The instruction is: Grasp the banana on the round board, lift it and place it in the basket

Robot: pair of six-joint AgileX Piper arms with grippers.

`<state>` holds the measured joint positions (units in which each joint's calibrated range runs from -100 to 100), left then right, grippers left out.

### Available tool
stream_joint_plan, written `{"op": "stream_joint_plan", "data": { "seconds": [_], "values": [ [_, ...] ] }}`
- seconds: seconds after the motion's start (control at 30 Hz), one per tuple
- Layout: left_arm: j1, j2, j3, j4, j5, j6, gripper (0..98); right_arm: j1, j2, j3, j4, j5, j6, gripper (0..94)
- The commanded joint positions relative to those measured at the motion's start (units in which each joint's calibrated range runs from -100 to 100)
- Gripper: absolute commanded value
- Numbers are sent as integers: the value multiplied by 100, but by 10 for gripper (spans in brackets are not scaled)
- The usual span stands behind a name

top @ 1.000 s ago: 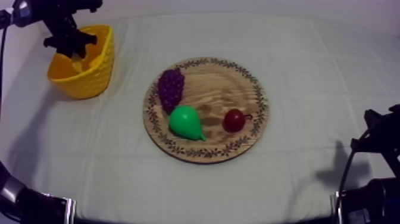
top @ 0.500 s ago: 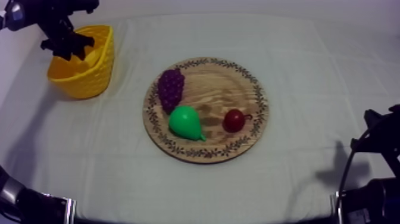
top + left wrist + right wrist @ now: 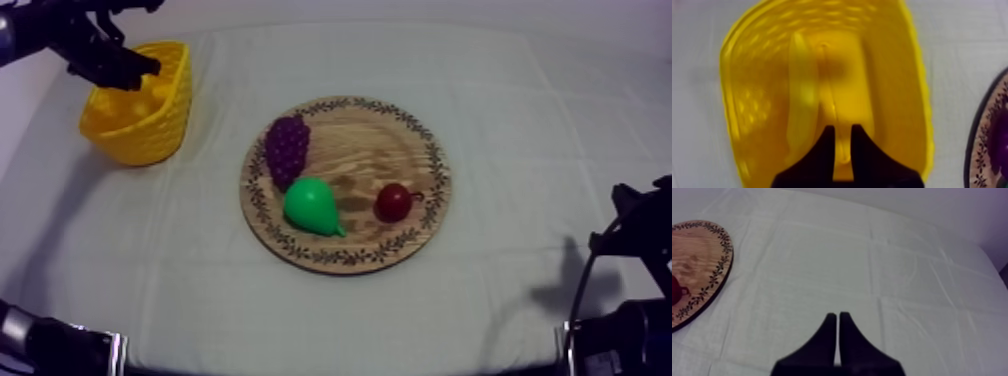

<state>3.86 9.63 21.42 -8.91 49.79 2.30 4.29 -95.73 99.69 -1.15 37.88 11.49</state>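
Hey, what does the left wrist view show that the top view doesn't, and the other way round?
Left wrist view: the banana lying inside the yellow basket, and the left gripper with its fingers nearly shut. Top view: the pear, the small red fruit and the whole bunch of grapes on the wooden board. Both: the basket, the board's patterned rim, and the left gripper over the basket.

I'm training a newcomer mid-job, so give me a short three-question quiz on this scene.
1. True or false: the banana lies inside the yellow basket.
2. Which fruit on the wooden board lies farthest from the basket? A grapes, B pear, C small red fruit.
3. Fill in: the right pincer is ____.
Key: 1 true; 2 C; 3 shut.
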Motion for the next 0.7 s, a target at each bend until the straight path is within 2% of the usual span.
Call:
{"op": "stream_joint_plan", "data": {
  "seconds": [0.0,0.33,0.5,0.67],
  "values": [
    [40,-774,678,5,-462,-9,29,0,-2,-3,1,2,1,3],
    [49,-3718,3068,71,-1777,8,3,0,-2,-3,1,2,1,3],
    [-94,-5322,4335,220,-2353,13,1,0,-2,-3,1,2,1,3],
    [-296,-6675,5492,499,-2674,-149,1,0,-2,-3,1,2,1,3]
  ]
}}
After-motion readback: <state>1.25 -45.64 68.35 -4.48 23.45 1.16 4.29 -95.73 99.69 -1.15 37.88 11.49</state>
